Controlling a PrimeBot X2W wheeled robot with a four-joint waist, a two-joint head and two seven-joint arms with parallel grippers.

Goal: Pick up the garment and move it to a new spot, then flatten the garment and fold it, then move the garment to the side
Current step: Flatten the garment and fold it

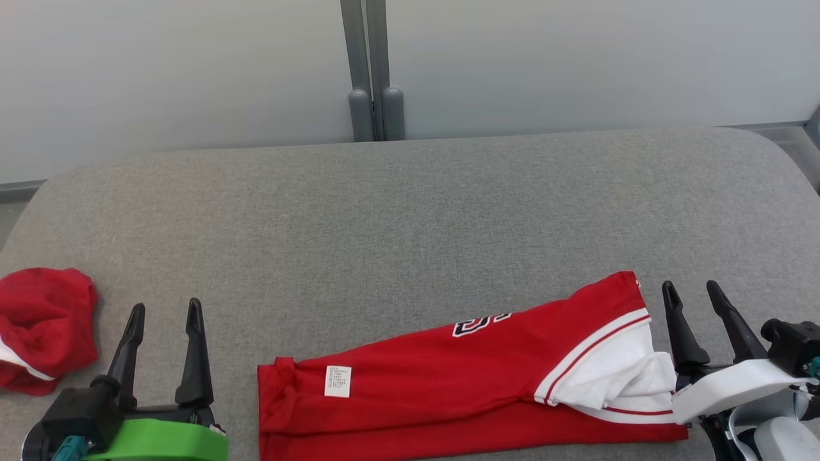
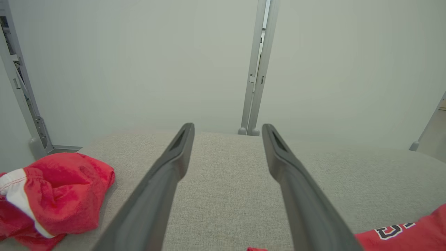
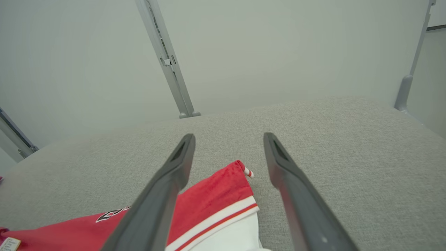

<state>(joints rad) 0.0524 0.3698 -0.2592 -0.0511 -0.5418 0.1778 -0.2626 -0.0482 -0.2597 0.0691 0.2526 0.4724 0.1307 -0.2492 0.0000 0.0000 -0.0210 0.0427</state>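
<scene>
Now, nearest me, the garment [image 1: 448, 390] lies along the near edge of the grey table [image 1: 410, 211], a long red strip with white trim at its right end. It looks folded lengthwise, though its near side is cut off. For the next fold or slide, I judge I should pinch all layers low at both ends. My left claw [image 1: 165, 306] stands wide open and empty, left of it. My right claw [image 1: 690, 286], equally wide, holds nothing beside the white end. Further left sits a crumpled red cloth [image 1: 45, 320].
</scene>
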